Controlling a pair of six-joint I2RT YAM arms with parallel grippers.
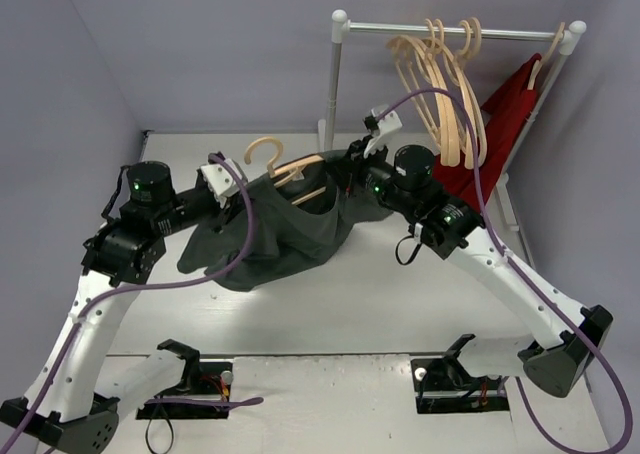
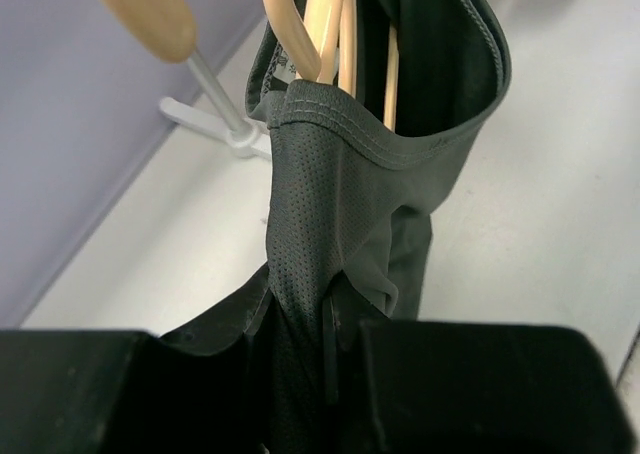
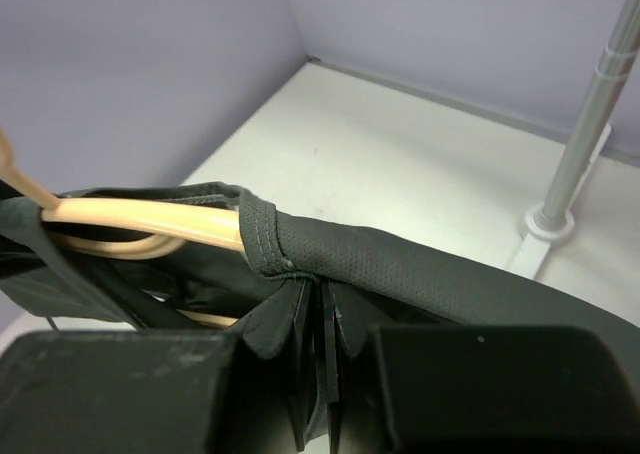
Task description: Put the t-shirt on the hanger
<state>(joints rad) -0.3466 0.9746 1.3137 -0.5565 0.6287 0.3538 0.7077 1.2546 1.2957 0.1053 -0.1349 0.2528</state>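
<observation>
1. Your left arm [image 1: 85, 314] rises from its base at the near left, bends at the elbow and reaches right towards the middle
2. Your left gripper [image 1: 232, 182] is held aloft, its jaws nearly together and pinching a bunched fold of the t-shirt [image 1: 290, 236]
3. Your right arm [image 1: 510, 274] climbs from the near right base, leaning left, with the wrist turned towards the other arm
4. Your right gripper [image 1: 352, 162] is clamped tight on a hemmed edge of the same cloth
5. Both grippers point inward, facing each other with a gap between them
</observation>
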